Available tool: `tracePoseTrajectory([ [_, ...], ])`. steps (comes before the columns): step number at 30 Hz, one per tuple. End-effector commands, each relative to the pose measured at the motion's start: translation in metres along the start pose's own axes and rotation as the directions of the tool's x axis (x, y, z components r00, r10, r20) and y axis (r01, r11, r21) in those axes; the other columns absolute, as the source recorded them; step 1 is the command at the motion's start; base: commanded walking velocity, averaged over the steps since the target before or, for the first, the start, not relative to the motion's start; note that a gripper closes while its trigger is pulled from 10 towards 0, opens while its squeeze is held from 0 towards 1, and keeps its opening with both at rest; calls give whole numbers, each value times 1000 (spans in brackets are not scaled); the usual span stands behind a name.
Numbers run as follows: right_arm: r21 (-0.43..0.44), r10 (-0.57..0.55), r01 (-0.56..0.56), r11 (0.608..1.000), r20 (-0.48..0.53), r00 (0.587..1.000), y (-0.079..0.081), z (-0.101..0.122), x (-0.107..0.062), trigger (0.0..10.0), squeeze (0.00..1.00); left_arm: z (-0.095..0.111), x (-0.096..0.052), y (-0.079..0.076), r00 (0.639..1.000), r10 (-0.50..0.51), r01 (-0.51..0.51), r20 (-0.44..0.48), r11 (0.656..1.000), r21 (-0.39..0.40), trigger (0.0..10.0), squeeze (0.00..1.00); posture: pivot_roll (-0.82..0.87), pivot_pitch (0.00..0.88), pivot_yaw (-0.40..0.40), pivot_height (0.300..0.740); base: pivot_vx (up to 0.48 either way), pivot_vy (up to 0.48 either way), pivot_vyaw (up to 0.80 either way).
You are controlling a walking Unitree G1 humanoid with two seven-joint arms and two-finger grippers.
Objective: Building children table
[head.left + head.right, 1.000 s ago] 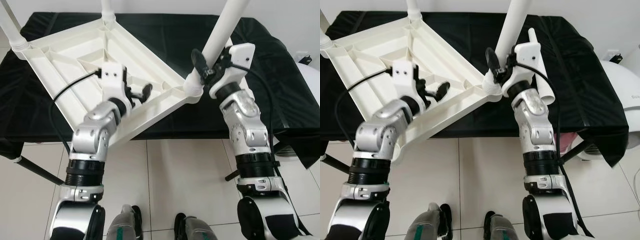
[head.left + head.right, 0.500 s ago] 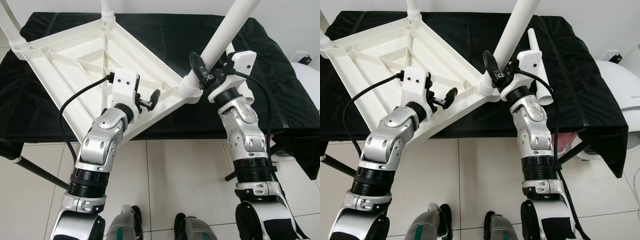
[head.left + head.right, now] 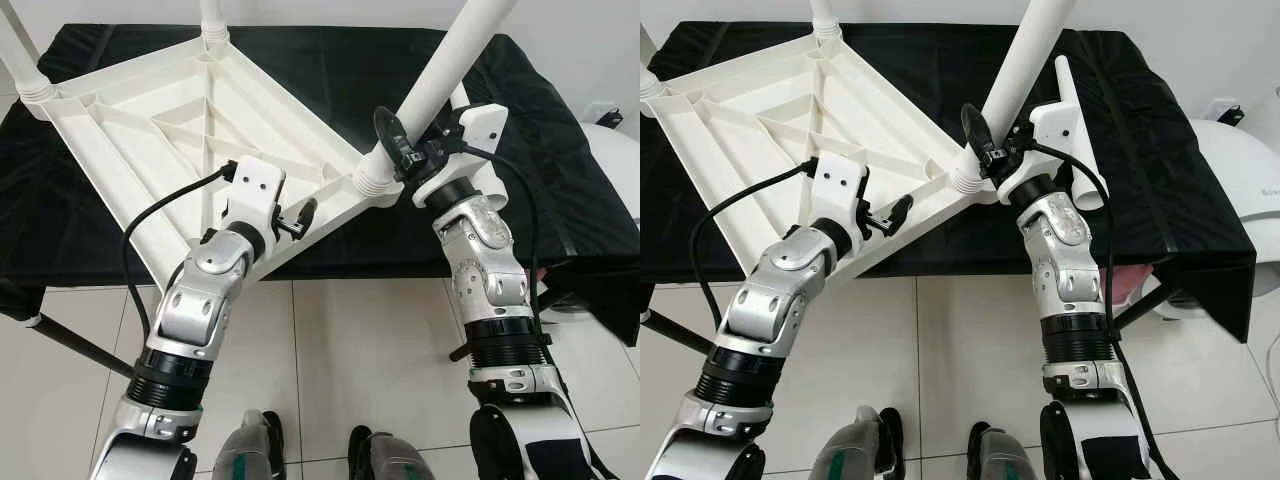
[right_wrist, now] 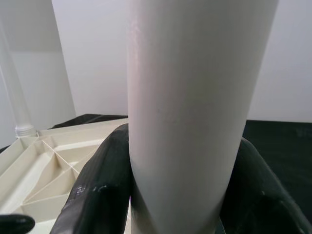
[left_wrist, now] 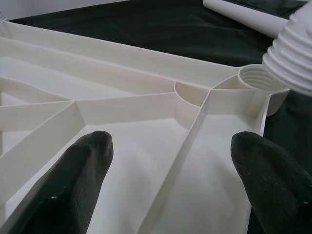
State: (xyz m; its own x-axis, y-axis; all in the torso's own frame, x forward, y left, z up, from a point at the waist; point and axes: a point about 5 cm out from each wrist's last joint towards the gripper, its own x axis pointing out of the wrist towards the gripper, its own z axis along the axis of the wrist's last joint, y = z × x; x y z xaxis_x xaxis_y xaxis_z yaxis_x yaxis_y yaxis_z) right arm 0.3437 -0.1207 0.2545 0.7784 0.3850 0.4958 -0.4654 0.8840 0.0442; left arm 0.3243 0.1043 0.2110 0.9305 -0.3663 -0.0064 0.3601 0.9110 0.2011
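At centre left the left gripper (image 3: pixel 292 217), fingers spread and holding nothing, has slid inward along the edge of the upturned tabletop (image 3: pixel 150 120), which lies on the black-draped table (image 3: pixel 560 150). At centre right the right gripper (image 3: pixel 397 140) stays clamped on the leg (image 3: pixel 455 55), now tilted, its threaded end just above the corner socket (image 5: pixel 258 80), likely about to screw in.

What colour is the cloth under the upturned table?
The cloth is black, plain, with no pattern; the left eye view shows it best.
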Motion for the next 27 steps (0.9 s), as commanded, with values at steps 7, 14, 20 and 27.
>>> tracePoseTrajectory([
  [7, 8, -2, 2, 1000, 20, 1000, 1, 1, -2, 10000, 0, 5, 0, 2, 999, 21, -21, 24, 1000, -5, 10000, 0, -42, 161, -23, 740, 0, 0, 0],
  [14, 8, 3, -3, 1000, 21, 1000, 3, 1, -1, 10000, 0, 7, 0, 4, 999, 30, -30, 29, 1000, -1, 10000, 0, -37, 162, -26, 740, 0, 0, 0],
  [20, 10, 5, -5, 1000, 25, 1000, 3, 1, -2, 10000, 0, 7, -1, 4, 999, 27, -27, 24, 1000, 0, 10000, 0, -37, 162, -26, 740, 0, 0, 0],
  [27, 6, 1, -1, 1000, 27, 1000, 2, 2, -1, 10000, 0, 8, -1, -10, 997, -77, 77, -14, 997, -14, 10000, 0, -36, 163, -20, 740, 0, 0, 0],
])
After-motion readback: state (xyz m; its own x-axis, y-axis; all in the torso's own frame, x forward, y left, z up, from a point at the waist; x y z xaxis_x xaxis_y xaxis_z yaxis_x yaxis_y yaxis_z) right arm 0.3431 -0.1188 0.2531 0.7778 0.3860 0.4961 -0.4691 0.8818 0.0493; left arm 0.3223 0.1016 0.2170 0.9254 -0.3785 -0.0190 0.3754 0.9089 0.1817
